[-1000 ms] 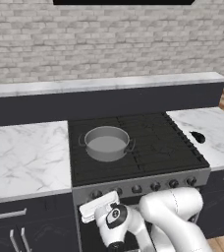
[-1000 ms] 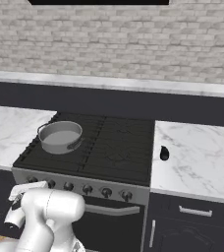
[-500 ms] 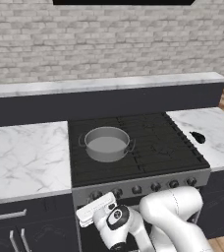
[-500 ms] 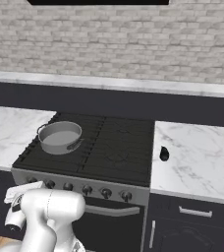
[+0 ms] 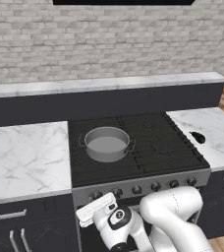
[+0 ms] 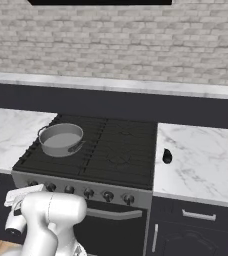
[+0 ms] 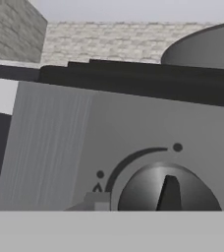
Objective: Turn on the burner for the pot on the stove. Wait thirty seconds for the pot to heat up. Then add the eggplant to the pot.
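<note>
The black gas stove (image 5: 138,147) lies ahead of the gripper (image 5: 95,209). Beyond it stands the squat grey metal pot (image 5: 106,143); the small dark eggplant (image 5: 198,137) sits far right. A round dark knob (image 7: 169,193) is immediately ahead; grip unclear.

Grey pot (image 5: 106,143) upright on stove (image 5: 148,147) front-left burner; eggplant (image 5: 198,137) on right counter.
</note>
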